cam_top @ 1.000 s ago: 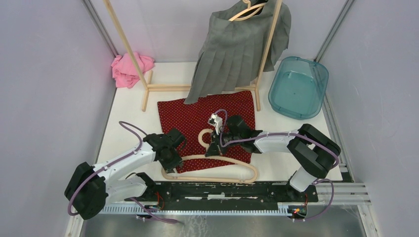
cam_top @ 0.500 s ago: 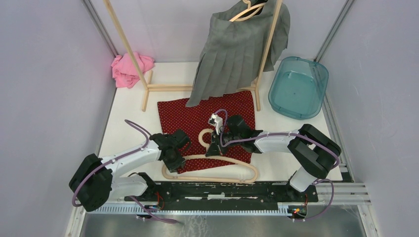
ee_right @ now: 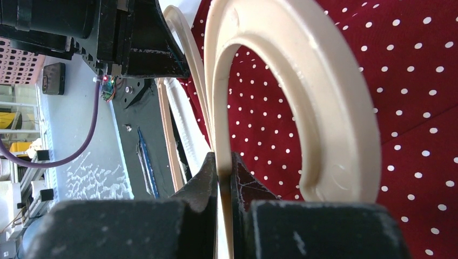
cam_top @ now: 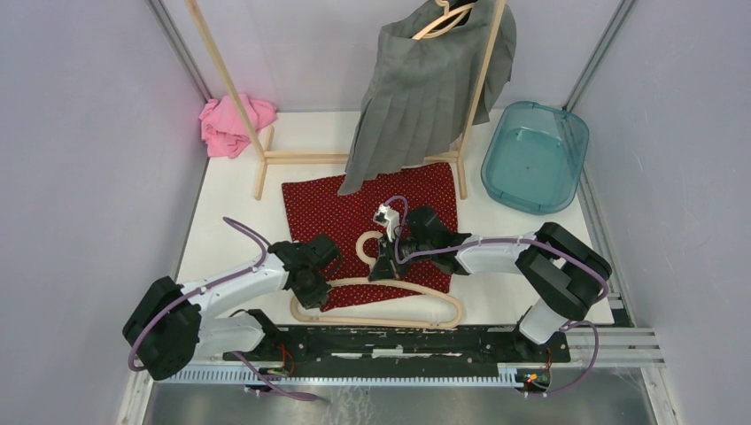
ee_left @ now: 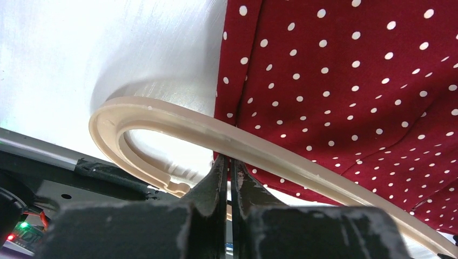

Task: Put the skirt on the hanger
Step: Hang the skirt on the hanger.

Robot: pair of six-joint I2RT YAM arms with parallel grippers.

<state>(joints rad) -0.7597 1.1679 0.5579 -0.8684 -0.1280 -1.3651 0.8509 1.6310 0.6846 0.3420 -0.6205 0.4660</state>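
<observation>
Item: red dotted skirt [cam_top: 354, 208], spread flat on the table [cam_top: 230, 204], with the beige hanger [cam_top: 443, 297] lying across its near edge. Your right gripper [ee_right: 224, 162] is pinched on the hanger at the foot of its hook. Your left gripper [ee_left: 227, 162] is closed to a slit against the hanger's left shoulder; you cannot tell whether it grips.

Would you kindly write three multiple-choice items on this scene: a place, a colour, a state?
1. Where does the teal tub stand? A) far right B) near left C) near middle
2. What colour is the skirt lying flat? A) blue B) pink C) red with white dots
3. How is the right hand? A) wide open B) shut on the hanger C) gripping the tub
Answers: 1 A, it sits at the far right corner; 2 C, white dots show on red; 3 B, it pinches the hook's stem.
</observation>
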